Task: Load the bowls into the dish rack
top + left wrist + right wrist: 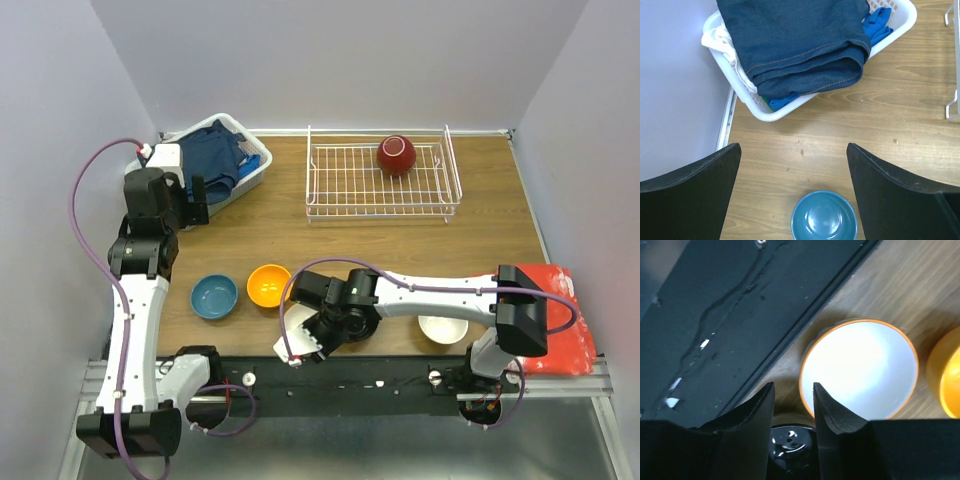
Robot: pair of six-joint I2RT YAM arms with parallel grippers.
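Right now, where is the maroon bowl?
In the top view, the maroon bowl sits inside the dish rack, toward its right far corner, at the back of the table.

White wire rack (pixel 345 182) sits far centre, holding one maroon bowl (pixel 396 155), seemingly tipped. Nearer the front, upright: blue bowl (pixel 214 296), orange bowl (pixel 269 285), orange-rimmed white bowl (pixel 860 370), cream bowl (pixel 442 330). A glossy black bowl (pixel 790 447) is mostly hidden.
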